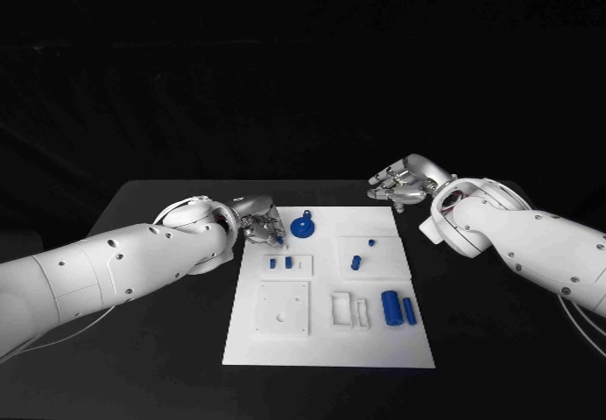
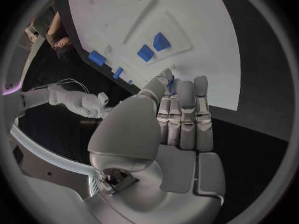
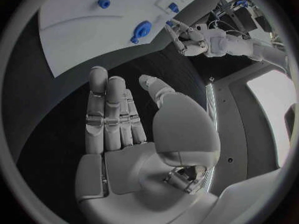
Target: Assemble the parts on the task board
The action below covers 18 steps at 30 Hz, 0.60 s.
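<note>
The white task board (image 1: 328,350) is laid flat mid-bench (image 1: 165,385), with blue parts (image 1: 391,306) scattered on it. The left robot hand (image 1: 259,223) is kept at the board's far-left corner; whether anything's pinched can't be told. The right robot hand (image 1: 406,182) is held open and empty off the far-right corner.

Your right hand (image 3: 134,134) lies flat and open-palmed, fingers (image 3: 106,112) straight and side by side, thumb set apart, nothing held, over the black table (image 3: 74,104). Beyond the fingertips you see an edge of the white task board (image 3: 81,20). A round blue part (image 3: 141,31) sits near that edge, a smaller blue part (image 3: 103,3) further in, and another small blue part (image 3: 174,7) close to the left hand (image 3: 184,37). The left hand's fingertips reach the board's edge just beside the round blue part; you cannot tell whether it holds anything
</note>
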### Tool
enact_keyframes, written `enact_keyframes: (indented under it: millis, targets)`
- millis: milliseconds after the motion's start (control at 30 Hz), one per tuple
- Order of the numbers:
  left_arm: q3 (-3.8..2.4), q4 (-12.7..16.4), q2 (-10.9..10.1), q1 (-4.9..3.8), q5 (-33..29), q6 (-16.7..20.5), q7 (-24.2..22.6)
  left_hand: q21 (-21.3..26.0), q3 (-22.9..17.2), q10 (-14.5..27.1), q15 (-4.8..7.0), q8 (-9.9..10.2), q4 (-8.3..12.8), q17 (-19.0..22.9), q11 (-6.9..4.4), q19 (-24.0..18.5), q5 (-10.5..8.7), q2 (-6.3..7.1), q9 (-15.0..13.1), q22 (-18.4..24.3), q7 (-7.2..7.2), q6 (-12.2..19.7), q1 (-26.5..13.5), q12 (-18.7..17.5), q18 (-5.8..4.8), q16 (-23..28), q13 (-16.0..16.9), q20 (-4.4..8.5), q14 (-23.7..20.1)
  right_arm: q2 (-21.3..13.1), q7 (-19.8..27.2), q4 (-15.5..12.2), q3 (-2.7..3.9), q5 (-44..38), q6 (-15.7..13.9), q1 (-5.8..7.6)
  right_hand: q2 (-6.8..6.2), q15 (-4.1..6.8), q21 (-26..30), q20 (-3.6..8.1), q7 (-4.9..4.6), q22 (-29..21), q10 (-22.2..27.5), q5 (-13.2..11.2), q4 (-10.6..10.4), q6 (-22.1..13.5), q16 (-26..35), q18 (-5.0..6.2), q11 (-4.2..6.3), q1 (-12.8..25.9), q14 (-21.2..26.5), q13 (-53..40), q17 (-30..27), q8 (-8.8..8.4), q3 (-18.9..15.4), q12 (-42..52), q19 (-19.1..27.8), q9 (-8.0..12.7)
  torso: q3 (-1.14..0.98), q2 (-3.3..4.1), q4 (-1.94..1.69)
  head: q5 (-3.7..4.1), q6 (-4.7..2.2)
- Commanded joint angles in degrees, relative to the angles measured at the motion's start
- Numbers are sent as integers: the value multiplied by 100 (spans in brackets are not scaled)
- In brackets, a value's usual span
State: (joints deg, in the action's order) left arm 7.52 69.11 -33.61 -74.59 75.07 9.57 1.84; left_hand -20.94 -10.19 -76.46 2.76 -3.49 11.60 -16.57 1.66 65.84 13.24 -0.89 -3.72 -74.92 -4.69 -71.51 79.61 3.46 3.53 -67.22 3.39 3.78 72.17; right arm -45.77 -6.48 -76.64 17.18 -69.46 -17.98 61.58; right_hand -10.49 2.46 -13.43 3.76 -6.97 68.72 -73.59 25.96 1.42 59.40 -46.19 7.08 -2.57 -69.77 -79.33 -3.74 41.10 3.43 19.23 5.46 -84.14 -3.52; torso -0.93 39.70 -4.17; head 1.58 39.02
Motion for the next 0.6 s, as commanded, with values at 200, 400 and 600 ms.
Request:
enact_keyframes:
  millis: [200,400,600]
  targets:
    - [26,-60,73,45,35,67,-93,15,28,47,-17,-10,2,4,10,43,-27,-17,-6,-127,-22,28,44,-10,47,5,1,-8,2,0,51,-12,3,-4,56,1,-9,-14,-5,-22,-21,-18,5,25,-33,-8,-47,133,-29,19,30,8,-39,15,4,-36,-189,-10,4,3,-4,21,15]
    - [51,-78,90,54,36,-55,-78,16,22,52,-19,-11,0,7,13,37,-34,-19,-6,-127,-24,34,47,-10,47,7,1,-10,-6,-1,51,-15,3,-4,60,1,-9,-14,-5,-22,-21,-18,5,25,-33,-8,-47,133,-29,19,30,8,-39,15,4,-36,-189,-10,10,-4,-8,29,30]
    - [71,-95,115,56,39,-79,-63,13,17,61,-23,-9,6,10,17,28,-34,-17,-5,-129,-27,45,56,-10,49,8,1,-12,-16,1,53,-18,3,-4,59,1,-9,-14,-5,-22,-21,-18,5,25,-33,-8,-47,133,-29,19,30,8,-39,15,4,-36,-189,-10,11,-5,-9,30,27]
